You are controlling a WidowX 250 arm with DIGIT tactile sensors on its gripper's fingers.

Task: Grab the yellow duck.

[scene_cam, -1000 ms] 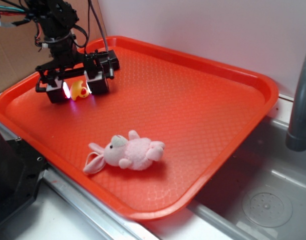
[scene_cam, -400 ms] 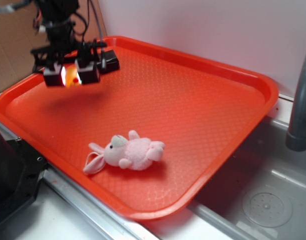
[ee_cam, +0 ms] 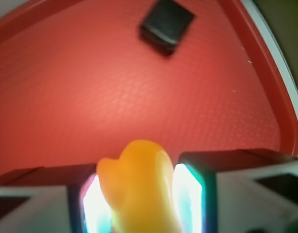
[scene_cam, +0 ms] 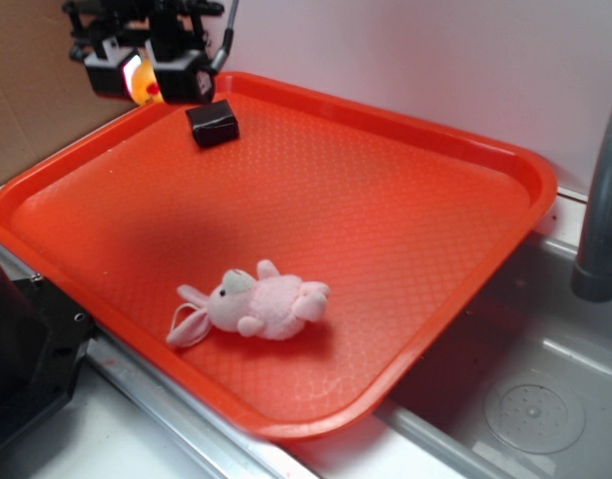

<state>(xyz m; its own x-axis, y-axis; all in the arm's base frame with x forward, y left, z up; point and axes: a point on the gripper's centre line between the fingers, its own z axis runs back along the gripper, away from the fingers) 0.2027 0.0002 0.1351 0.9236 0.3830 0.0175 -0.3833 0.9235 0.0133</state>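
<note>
Your orange tray (scene_cam: 425, 140) carries one black cube (scene_cam: 213, 123) and one pink plush bunny (scene_cam: 254, 305). Above its far corner your gripper (scene_cam: 143, 78) is clamped on the single yellow duck (ee_cam: 136, 187).

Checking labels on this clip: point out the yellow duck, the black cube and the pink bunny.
yellow duck (ee_cam: 134, 187): wrist view, middle of its body.
black cube (scene_cam: 213, 123): exterior view, top face.
pink bunny (scene_cam: 271, 307): exterior view, belly.

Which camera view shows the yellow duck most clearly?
The wrist view shows it best: the yellow duck fills the lower middle, pinched between the lit pads of the gripper, though blurred. The exterior view shows only a small yellow-orange patch of the duck between the fingers, above the tray.
</note>
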